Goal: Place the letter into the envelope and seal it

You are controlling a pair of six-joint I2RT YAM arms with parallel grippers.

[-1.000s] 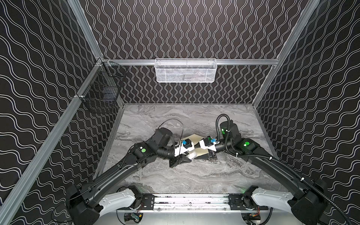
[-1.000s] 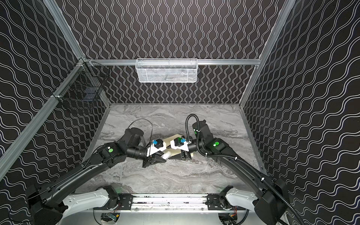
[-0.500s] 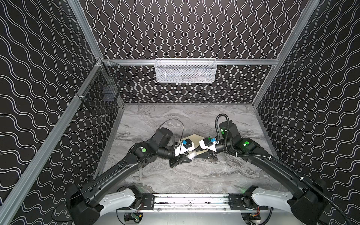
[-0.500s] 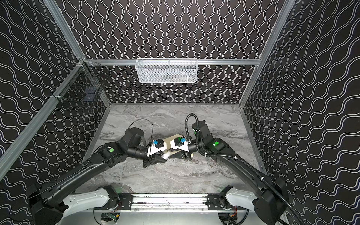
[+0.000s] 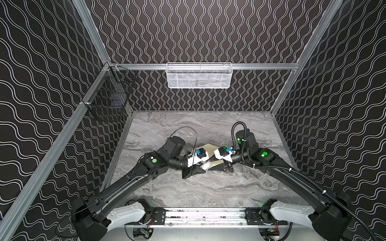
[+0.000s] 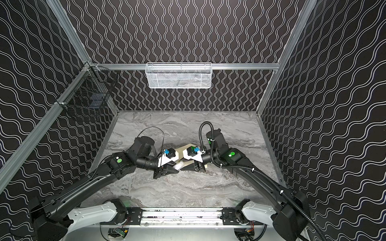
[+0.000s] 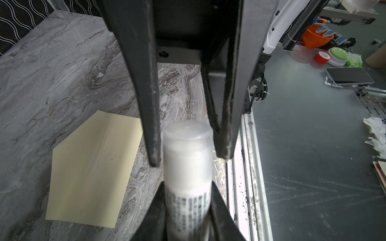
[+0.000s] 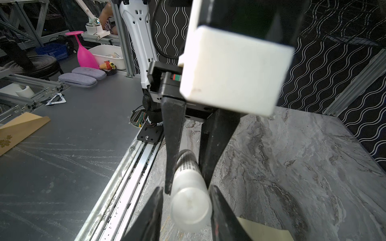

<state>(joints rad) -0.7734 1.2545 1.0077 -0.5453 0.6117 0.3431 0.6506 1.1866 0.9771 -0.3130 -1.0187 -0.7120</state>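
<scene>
Both tools meet on a white stick by the envelope's near side

The left tool (image 7: 187, 187) is clamped on the white stick's (image 6: 179, 166) labelled body. The right tool's (image 8: 186, 194) fingers straddle its cap; whether they press it, I cannot tell. The envelope (image 7: 89, 173) lies flat mid-surface (image 5: 188, 187), pointed flap unfolded, partly under the wrists. Bare surface stretches near and far.

Robotics lab: aluminium-framed cell (image 5: 261, 66), patterned walls (image 5: 198, 31), props (image 7: 314, 38) outside

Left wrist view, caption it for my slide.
Left gripper holds a white stick, right gripper straddles its cap, envelope lies flap-open beside.
</scene>
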